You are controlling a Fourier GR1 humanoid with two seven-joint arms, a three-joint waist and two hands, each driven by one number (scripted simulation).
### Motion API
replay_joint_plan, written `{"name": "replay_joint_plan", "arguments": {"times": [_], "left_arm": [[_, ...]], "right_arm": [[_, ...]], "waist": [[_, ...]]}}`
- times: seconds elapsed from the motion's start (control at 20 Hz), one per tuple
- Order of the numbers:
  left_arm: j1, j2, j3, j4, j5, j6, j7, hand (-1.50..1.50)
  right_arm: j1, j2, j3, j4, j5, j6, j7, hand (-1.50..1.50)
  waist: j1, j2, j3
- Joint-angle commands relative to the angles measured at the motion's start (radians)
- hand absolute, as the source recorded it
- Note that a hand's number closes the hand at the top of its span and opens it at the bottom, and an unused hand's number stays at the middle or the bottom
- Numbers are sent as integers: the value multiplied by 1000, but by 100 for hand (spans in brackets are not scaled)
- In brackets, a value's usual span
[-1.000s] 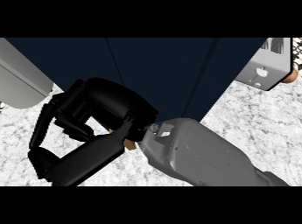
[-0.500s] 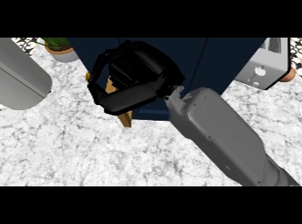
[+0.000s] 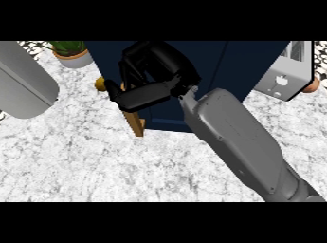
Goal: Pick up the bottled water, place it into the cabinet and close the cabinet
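My right hand [image 3: 156, 72] lies against the front of the dark blue cabinet [image 3: 243, 61], its fingers relaxed and its thumb [image 3: 139, 98] stretched along the door. Nothing shows inside the hand. A wooden door edge [image 3: 134, 122] sticks out just below the hand, so the door stands slightly ajar, and an orange knob [image 3: 99, 84] sits beside it. My right forearm [image 3: 239, 142] runs in from the lower right. The bottled water is not visible in this view. Of my left arm at most a black fingertip shows at the left edge; the rest is out of the picture.
A potted plant [image 3: 71, 51] stands left of the cabinet at the back. A silver toaster [image 3: 288, 71] sits to the cabinet's right, with a small orange object [image 3: 311, 85] beside it. White marble counter [image 3: 89, 166] spreads in front.
My right hand has travelled from low on the left up and to the right onto the cabinet front. The wooden door edge has swung in closer to the cabinet.
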Motion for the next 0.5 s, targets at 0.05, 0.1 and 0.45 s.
{"name": "replay_joint_plan", "arguments": {"times": [0.05, 0.1, 0.45], "left_arm": [[-28, -4, 7, -26, 33, 3, 39, -150], [-43, -30, -36, 1, -26, 22, 22, -150], [-90, -15, -19, -28, 9, 51, 91, -150]], "right_arm": [[-46, -78, -109, 119, 54, -59, -46, -150], [-68, -78, -111, 115, 69, -85, -41, -150], [-88, -58, -106, 134, 89, -88, -54, -150]], "waist": [[-11, 26, 8], [-21, 27, 7], [-23, 26, 8]]}}
